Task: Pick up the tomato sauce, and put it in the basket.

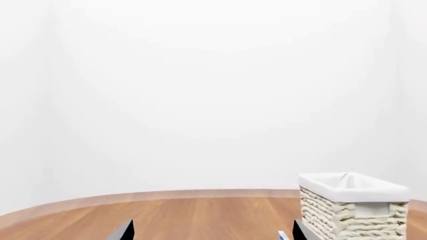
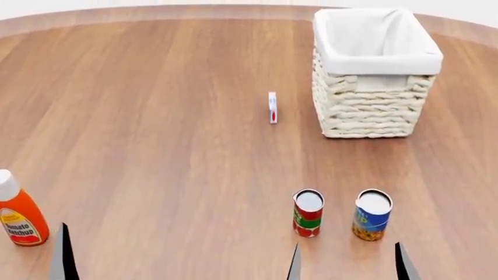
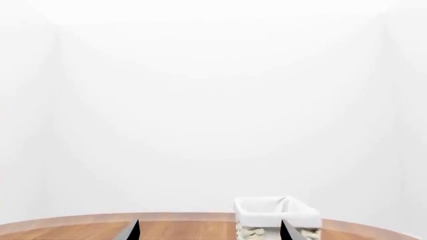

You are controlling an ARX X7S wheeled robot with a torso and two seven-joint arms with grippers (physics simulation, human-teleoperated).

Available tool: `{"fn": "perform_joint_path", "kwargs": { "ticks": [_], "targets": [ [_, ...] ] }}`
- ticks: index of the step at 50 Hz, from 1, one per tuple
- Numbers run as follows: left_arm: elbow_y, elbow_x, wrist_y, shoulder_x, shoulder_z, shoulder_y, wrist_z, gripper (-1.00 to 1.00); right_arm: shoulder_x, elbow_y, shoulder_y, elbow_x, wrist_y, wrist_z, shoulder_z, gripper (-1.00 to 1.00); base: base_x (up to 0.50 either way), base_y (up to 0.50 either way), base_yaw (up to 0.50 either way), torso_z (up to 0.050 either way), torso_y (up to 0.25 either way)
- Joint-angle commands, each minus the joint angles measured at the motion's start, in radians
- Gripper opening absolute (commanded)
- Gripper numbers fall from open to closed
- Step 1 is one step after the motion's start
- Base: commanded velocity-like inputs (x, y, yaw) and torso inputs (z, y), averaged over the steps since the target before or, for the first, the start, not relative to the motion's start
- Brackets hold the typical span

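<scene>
The tomato sauce (image 2: 308, 213), a small can with a red and green label, stands upright on the wooden table near the front. The cream wicker basket (image 2: 375, 87) with a white liner stands at the back right; it also shows in the left wrist view (image 1: 353, 212) and the right wrist view (image 3: 277, 216). My right gripper (image 2: 349, 267) is open and empty at the bottom edge, just in front of the two cans. My left gripper (image 1: 213, 234) is open and empty; in the head view only one of its fingertips (image 2: 64, 256) shows, at the lower left.
A blue-and-yellow can (image 2: 372, 214) stands just right of the tomato sauce. An orange ketchup bottle (image 2: 20, 217) stands at the front left. A small white box (image 2: 272, 107) stands on edge left of the basket. The table (image 2: 155, 116) has a curved far edge.
</scene>
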Motion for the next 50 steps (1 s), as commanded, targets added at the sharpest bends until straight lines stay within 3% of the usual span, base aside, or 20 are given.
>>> {"fn": "perform_joint_path", "kwargs": {
  "ticks": [1, 50],
  "targets": [
    [-0.013, 0.0, 0.01, -0.007, 0.007, -0.002, -0.007, 1.0, 0.008, -0.003, 0.002, 0.003, 0.004, 0.008, -0.005, 1.0, 0.14, 0.0, 0.0, 0.0, 0.0],
    [-0.037, -0.008, 0.031, -0.029, 0.034, 0.0, -0.04, 1.0, 0.037, 0.01, 0.004, 0.021, -0.004, 0.032, -0.026, 1.0, 0.14, 0.0, 0.0, 0.0, 0.0]
  ]
}}
